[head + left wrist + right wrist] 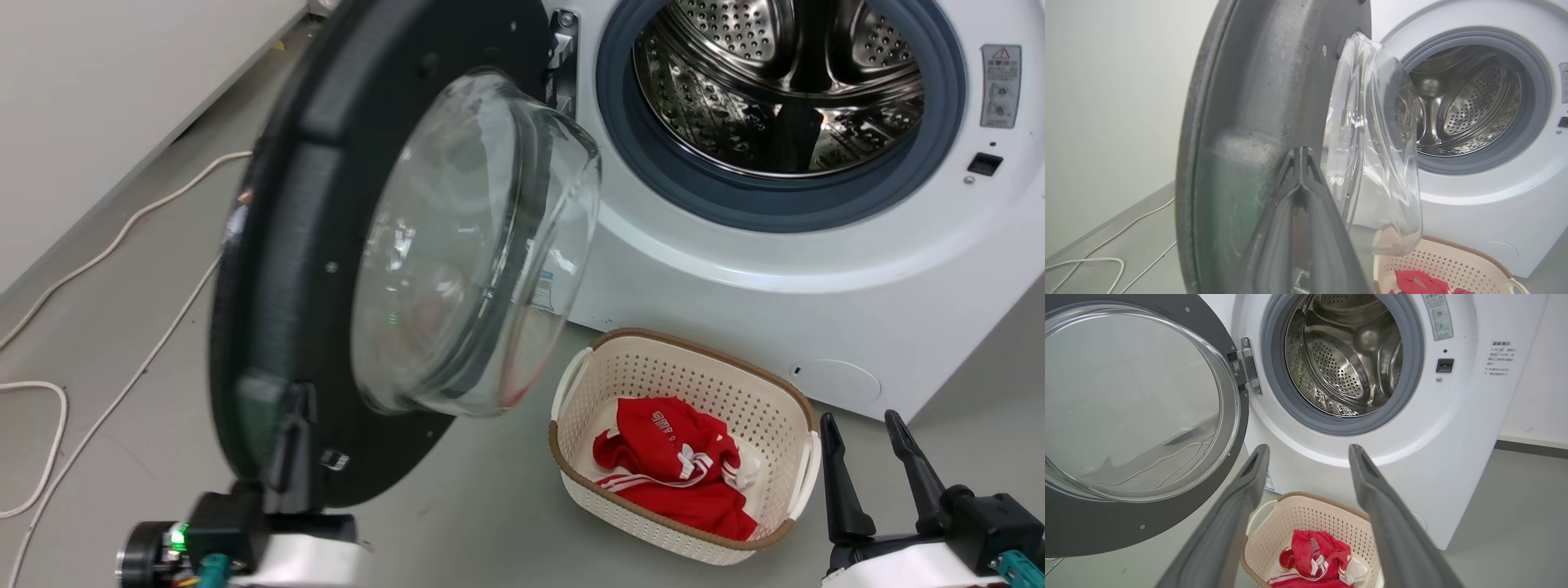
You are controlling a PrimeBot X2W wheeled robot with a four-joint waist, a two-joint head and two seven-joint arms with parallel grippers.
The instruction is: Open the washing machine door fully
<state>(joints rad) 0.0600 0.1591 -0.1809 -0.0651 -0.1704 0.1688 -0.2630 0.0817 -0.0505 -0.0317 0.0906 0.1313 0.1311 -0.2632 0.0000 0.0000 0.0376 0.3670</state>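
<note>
Bright, even, diffuse light from above, with no hard shadows and only faint soft ones on the grey floor. White glare streaks the clear domed glass window of the round black washing machine door. The perforated steel drum shows specular sparkle. In the left wrist view the left gripper sits too close to the lens — blurred, with a green cast on the door beside it. The head view's lower-left corner is soft. The wrist views bow the big white boxy washing machine towards the edges.

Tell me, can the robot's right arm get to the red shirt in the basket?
Probably yes: the right gripper is open beside the basket, and the red shirt lies uncovered inside, with nothing between.
</note>
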